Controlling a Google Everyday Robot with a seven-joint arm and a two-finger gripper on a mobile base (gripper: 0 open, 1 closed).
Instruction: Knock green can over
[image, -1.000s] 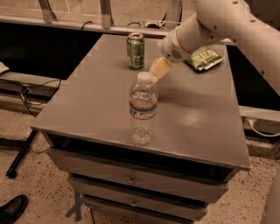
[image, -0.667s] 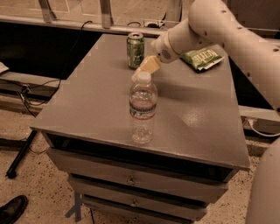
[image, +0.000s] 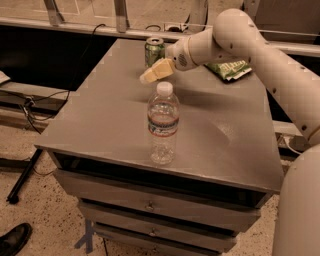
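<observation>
The green can (image: 154, 50) stands upright near the far edge of the grey cabinet top (image: 220, 135), silver top showing. My gripper (image: 149, 75) hangs just in front of the can and slightly to its left, its tan fingertips pointing down-left, low over the surface. The gripper covers the can's lower part. The white arm reaches in from the right.
A clear water bottle (image: 162, 125) with a white cap stands upright in the middle front of the top. A green chip bag (image: 230, 69) lies at the far right, partly behind my arm. A dark shoe (image: 12, 240) shows on the floor at bottom left.
My gripper has moved left across the far part of the top, from right of the can to directly in front of it. The can still stands upright.
</observation>
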